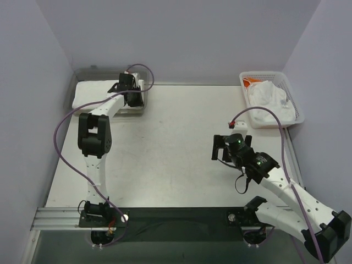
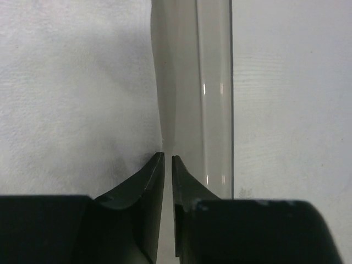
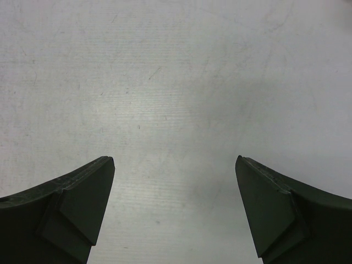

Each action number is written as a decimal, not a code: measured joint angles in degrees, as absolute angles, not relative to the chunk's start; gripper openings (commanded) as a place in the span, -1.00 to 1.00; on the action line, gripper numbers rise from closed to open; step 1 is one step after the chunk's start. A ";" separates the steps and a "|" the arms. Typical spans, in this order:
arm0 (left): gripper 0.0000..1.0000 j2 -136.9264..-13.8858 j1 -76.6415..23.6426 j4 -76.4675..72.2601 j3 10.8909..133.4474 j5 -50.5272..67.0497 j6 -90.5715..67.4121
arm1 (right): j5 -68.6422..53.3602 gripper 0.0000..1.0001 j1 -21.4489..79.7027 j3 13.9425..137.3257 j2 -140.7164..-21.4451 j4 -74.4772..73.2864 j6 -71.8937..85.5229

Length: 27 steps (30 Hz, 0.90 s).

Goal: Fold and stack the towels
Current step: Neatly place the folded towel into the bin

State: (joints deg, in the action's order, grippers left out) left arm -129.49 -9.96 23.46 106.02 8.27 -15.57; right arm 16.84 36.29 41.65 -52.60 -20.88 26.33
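I saw the left gripper (image 2: 168, 158) nearly closed, only a slit between its tips, at the edge of the plain white cloth towel (image 2: 71, 99) in the clear grey plastic tray (image 2: 192, 82) at eleven o'clock. Whether it pinched cloth, I couldn't tell. The right gripper (image 3: 175, 162) gaped wide, holding nothing, above the pale table (image 3: 176, 82).

Tray wall (image 2: 192, 82) — just beside left fingers (image 2: 147, 190)
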 measured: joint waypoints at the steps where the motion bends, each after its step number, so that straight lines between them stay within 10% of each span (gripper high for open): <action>1: -0.40 -128.81 -9.96 23.94 106.02 8.29 -15.57 | 17.43 0.94 36.29 41.65 -51.55 -21.23 25.96; 16: 0.95 -73.08 -9.65 26.81 85.95 0.38 -15.14 | 29.43 1.00 35.99 47.62 -31.18 -29.19 18.31; 27: 0.95 -19.16 -10.63 28.97 47.31 -19.14 -14.85 | 34.92 1.00 35.99 45.45 -13.72 -32.93 12.67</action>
